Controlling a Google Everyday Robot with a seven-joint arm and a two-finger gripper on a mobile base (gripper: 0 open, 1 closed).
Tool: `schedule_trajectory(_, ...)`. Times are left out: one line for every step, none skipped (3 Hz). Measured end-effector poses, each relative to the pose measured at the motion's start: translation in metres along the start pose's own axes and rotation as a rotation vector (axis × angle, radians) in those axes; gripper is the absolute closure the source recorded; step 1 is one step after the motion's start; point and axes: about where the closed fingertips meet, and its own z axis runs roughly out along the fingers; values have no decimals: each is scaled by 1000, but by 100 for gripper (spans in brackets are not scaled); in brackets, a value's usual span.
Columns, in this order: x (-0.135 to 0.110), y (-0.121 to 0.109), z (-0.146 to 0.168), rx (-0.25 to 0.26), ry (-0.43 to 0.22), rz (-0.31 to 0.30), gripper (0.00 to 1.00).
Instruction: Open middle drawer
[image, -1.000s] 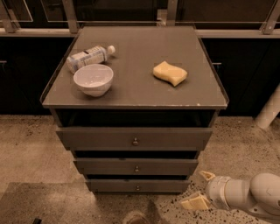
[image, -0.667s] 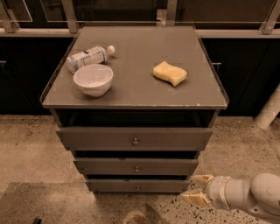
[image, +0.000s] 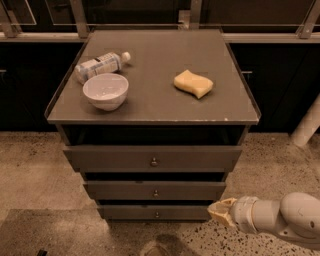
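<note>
**Middle drawer not opened yet**

The middle drawer (image: 120, 191) sits low in the centre of the frame and looks shut, its knob (image: 155, 193) untouched. The gripper (image: 219, 211) hangs at lower right, beside the cabinet's (image: 150, 116) bottom corner and apart from the knob. I cannot tell if it is parted or closed. Reaching, gripping and pulling are all left.

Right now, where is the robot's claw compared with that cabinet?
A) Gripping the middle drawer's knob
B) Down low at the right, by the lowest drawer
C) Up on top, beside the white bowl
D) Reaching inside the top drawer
B: the gripper sits low by the cabinet's front right corner, level with the lowest drawer, well to the right of the middle drawer and its knob.
</note>
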Motion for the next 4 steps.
schedule_trajectory(-11,-30,22,37,-83,-11,100)
schedule_trajectory(-16,-68,43,105,-163,13,100)
schedule_trajectory(-3,-97,59,190,-228,94,100)
schedule_trajectory(13,-123,73,271,-268,171,100)
